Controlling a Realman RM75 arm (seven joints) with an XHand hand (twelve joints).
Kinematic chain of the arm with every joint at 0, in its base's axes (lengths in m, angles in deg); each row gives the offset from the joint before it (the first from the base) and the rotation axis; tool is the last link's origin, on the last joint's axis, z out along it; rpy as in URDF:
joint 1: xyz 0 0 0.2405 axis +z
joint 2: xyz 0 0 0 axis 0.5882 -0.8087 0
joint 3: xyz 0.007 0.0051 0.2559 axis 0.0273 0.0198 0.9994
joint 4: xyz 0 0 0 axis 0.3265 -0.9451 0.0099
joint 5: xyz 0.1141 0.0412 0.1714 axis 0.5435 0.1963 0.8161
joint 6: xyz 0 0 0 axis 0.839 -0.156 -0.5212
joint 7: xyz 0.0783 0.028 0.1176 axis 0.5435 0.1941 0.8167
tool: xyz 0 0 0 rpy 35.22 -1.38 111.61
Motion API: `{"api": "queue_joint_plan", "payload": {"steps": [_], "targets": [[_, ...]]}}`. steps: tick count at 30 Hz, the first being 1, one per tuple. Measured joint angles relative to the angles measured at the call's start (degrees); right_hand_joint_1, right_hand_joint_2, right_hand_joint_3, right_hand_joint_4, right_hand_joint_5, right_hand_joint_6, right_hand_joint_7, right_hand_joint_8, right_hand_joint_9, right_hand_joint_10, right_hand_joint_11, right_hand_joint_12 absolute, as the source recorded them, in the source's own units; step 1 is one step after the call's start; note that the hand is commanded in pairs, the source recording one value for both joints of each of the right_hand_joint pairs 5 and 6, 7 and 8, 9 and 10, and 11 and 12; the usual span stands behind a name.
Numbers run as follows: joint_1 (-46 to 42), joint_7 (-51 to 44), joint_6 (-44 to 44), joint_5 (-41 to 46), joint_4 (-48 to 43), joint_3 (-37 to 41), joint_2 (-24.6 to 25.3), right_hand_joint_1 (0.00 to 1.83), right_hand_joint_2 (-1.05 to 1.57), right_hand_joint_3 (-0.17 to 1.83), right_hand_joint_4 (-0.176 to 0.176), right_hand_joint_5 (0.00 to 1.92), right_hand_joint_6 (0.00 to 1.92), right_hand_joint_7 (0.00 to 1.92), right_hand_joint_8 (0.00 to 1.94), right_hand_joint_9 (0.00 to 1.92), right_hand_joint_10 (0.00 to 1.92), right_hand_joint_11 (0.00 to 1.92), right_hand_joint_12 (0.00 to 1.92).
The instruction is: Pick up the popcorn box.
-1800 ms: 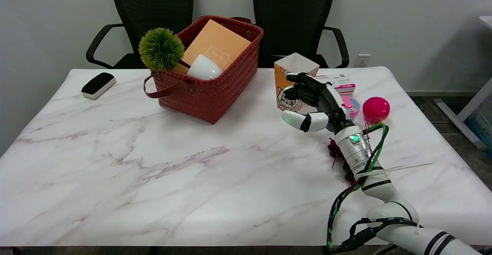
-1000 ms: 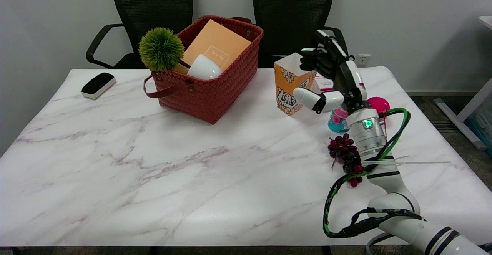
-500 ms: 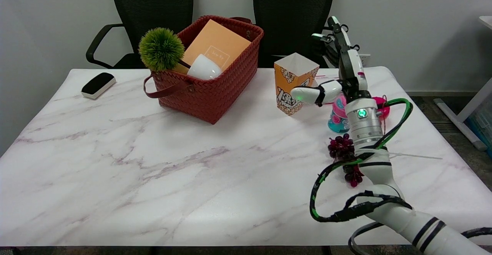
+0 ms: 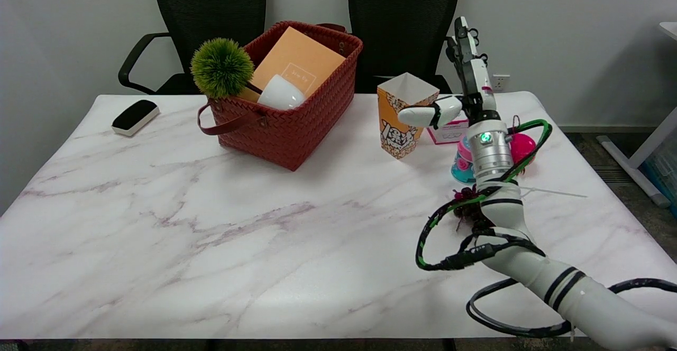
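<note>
The popcorn box [image 4: 404, 115] stands upright on the desk [image 4: 211, 234], and the right hand [image 4: 465, 84] beside it holds nothing.

The orange and white box is open at the top and sits toward the far right part of the white marble desk. The hand is raised just right of the box, fingers pointing up and spread from the thumb, which sticks out left in front of the box's upper corner. Behind the arm are a pink and white carton [image 4: 449, 130], a teal and pink toy [image 4: 462, 162], a pink ball [image 4: 522, 146] and dark grapes [image 4: 465, 207]. Left of the box is a red woven basket [image 4: 296, 123] with a green fuzzy ball plant [image 4: 222, 67], a white cup [image 4: 281, 93] and an orange book [image 4: 296, 63]. A black and white eraser [image 4: 135, 117] lies at the far left. Two black chairs [image 4: 404, 23] stand by a white wall [image 4: 555, 23].
</note>
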Motion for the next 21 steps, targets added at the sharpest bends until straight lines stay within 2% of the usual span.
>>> {"api": "queue_joint_plan", "payload": {"steps": [9,12,21], "targets": [[5.45,1.03,-0.18,2.67,7.25,-2.43,0.58,0.98,-0.39,0.44,0.0,0.0,0.0,0.04,0.04,0.26,0.26,0.19,0.19],[7.04,1.72,-0.26,3.41,10.15,-3.13,1.26,0.98,-0.38,0.43,0.0,0.0,0.0,0.06,0.06,0.28,0.28,0.2,0.2],[10.3,2.92,-0.52,5.03,16.35,-4.37,2.96,0.97,-0.33,0.4,0.0,0.0,0.0,0.05,0.05,0.28,0.28,0.08,0.08]]}}
